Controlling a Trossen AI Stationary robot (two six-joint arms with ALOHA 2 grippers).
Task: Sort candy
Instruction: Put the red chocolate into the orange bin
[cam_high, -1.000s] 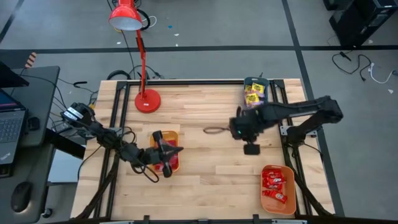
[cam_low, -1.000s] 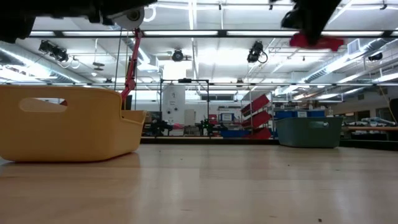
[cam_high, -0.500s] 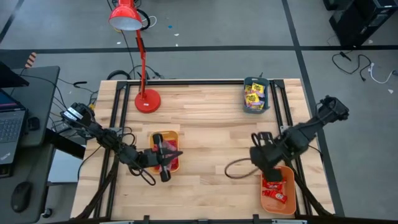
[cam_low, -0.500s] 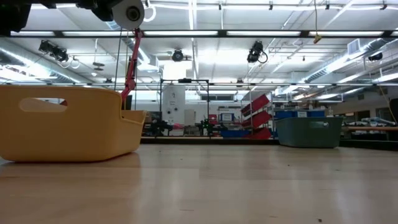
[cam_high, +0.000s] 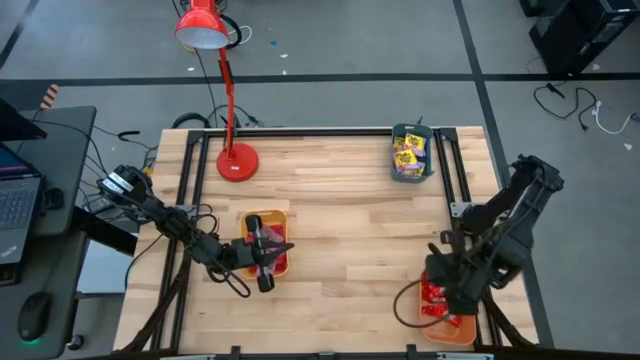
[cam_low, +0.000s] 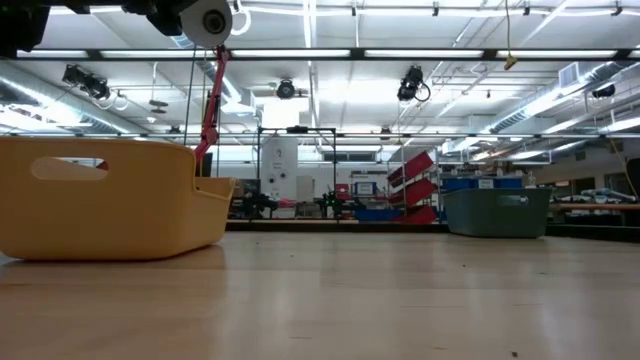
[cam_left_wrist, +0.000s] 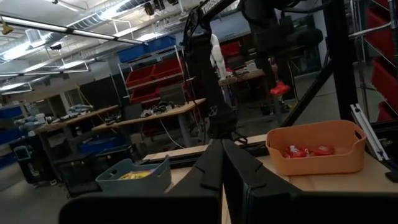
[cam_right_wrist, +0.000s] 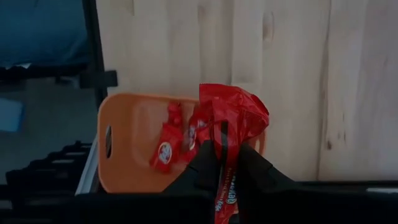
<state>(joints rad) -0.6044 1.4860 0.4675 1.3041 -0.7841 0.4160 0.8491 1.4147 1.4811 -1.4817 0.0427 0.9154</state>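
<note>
Over orange tray (cam_right_wrist: 124, 152), right claw (cam_right_wrist: 225, 163) pinching red candy (cam_right_wrist: 233, 115), clamped tight.

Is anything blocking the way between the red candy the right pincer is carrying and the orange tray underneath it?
Nothing visible does. The right pincer holds a red wrapped candy directly above the orange plastic tray, whose open top shows only a few red candies inside.

Industrial robotics workshop, strip lights (cam_low: 330, 53) overhead, shelving with red bins (cam_low: 412, 188), cluttered workbenches (cam_left_wrist: 155, 115), grey concrete floor (cam_high: 340, 40)
</note>
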